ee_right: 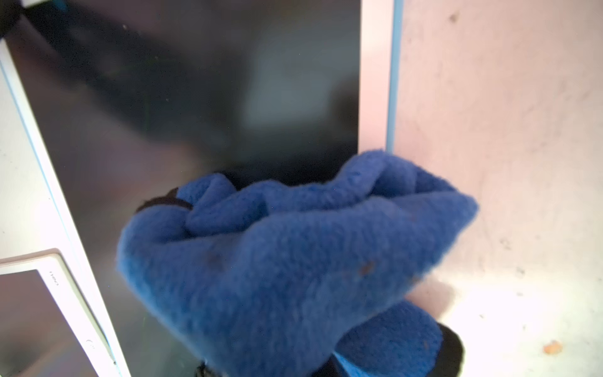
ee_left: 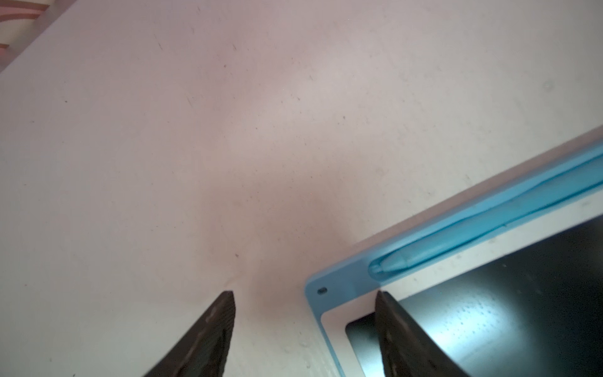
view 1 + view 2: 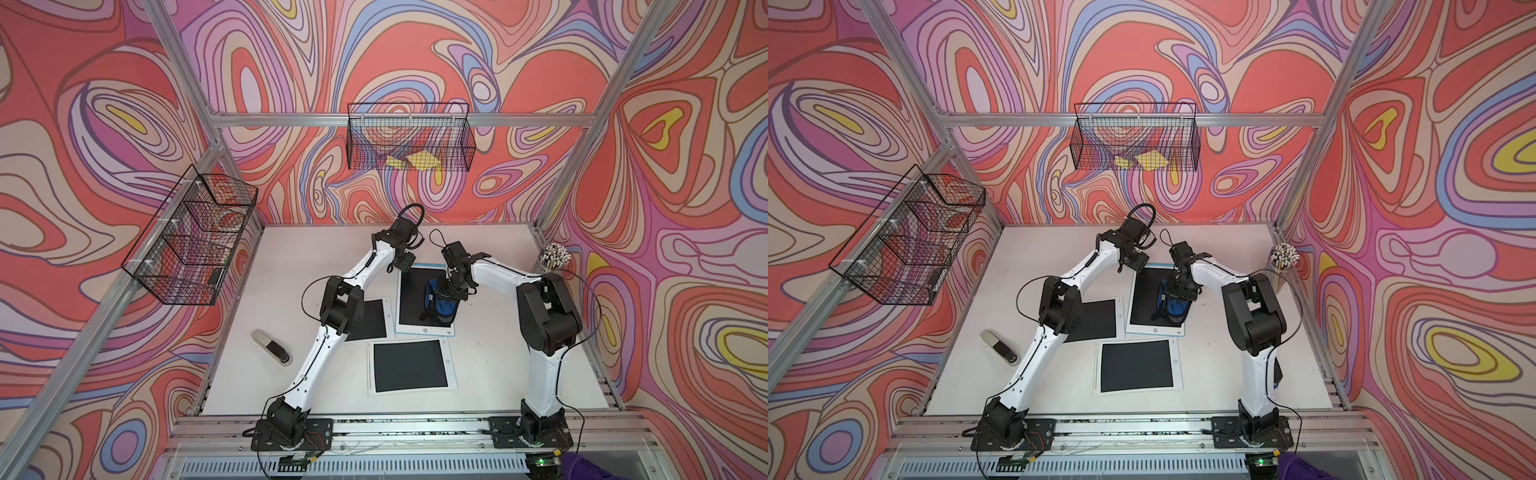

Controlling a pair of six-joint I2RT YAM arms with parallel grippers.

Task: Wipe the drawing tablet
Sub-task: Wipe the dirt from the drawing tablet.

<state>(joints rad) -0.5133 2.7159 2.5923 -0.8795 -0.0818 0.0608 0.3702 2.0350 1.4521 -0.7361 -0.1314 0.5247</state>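
My right gripper is pinched tight on the blue cloth, bunched beneath it on the drawing tablet and lapping over the rim. My left gripper stands spread astride the tablet's corner. If it isn't pinning that corner, a stroke may shove the tablet into the neighbouring tablet.

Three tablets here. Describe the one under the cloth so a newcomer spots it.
On the white table, find the drawing tablet nearest the back wall. Unlike the two white-framed tablets in front of it, it has a light-blue rim and a blue cloth on its screen.
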